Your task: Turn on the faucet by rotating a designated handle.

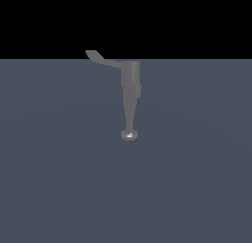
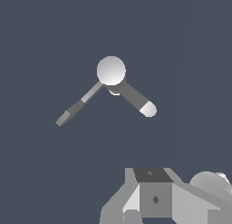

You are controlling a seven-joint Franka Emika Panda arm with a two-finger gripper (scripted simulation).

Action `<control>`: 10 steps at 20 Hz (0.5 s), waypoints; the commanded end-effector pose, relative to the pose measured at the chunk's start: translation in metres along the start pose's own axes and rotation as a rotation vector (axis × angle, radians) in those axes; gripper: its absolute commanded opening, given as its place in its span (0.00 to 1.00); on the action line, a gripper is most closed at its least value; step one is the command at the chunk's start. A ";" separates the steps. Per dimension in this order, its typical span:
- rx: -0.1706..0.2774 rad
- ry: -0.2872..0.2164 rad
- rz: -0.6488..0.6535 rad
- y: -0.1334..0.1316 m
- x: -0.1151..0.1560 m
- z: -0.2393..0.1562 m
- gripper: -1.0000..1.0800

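Our tool (image 2: pixel 156 205) sits well apart from the faucet (image 1: pixel 130 89); we cannot tell its state; the handle (image 1: pixel 101 59) lies untouched.

Claw (image 2: pixel 136 214): cut off by the wrist view's edge; only part of its white body shows, fingertips out of frame, so open or closed cannot be told.
Claw, exterior view: does not appear at all.
Faucet (image 1: pixel 130 89) base: where the body meets the tabletop (image 1: pixel 49 188) can be made out.
Handle (image 1: pixel 101 58) upturned end: set against the black background, its outline coarse.
Faucet cylinder, wrist view: seen end-on, sides hidden beneath the round top.
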State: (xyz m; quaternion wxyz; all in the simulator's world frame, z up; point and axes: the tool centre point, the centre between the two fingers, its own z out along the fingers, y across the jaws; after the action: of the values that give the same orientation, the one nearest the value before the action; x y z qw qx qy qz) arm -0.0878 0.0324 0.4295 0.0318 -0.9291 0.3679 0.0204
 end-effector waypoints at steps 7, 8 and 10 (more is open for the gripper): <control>-0.004 0.003 0.204 -0.037 0.021 0.030 0.00; -0.004 0.004 0.228 -0.041 0.024 0.033 0.00; -0.006 0.007 0.275 -0.050 0.028 0.041 0.00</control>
State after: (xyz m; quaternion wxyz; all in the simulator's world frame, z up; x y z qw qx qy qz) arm -0.0407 0.0495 0.3947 0.0258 -0.8790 0.4757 0.0228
